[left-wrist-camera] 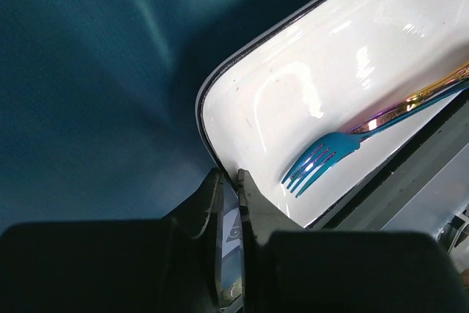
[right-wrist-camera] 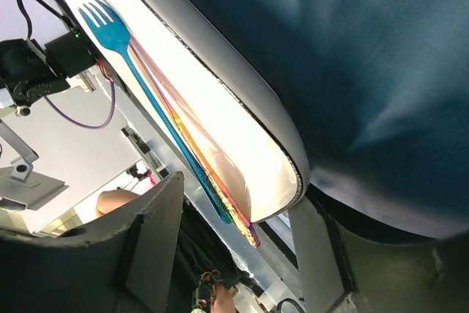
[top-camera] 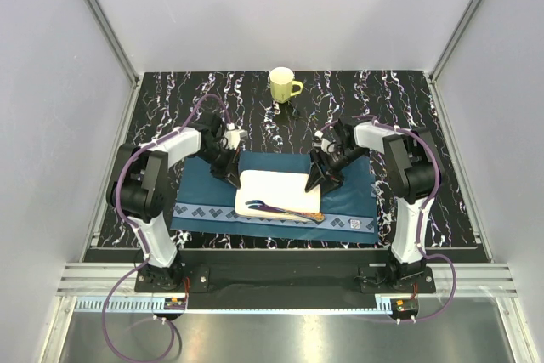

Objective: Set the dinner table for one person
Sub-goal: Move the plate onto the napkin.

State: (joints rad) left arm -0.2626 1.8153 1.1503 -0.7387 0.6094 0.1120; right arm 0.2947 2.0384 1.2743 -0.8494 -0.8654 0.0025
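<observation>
At six o'clock the plate (top-camera: 272, 184) holds a blue fork (left-wrist-camera: 322, 157); right gripper (top-camera: 321, 180) wide around its rim, left gripper (left-wrist-camera: 229, 175) nearly closed, hold unclear.

Fork (top-camera: 280, 210) on plate (top-camera: 276, 186) on placemat (top-camera: 197, 197) on dinner table (top-camera: 408, 99); mug (top-camera: 283, 85) behind.

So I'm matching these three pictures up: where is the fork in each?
Top external: fork at centre, along the near edge of the plate, tines to the left.
Left wrist: fork right of centre, tines lower left, handle running off the right edge.
Right wrist: fork upper left, tines up, handle slanting down toward bottom centre.
Shared landmark: the white plate under it, in all three.
</observation>
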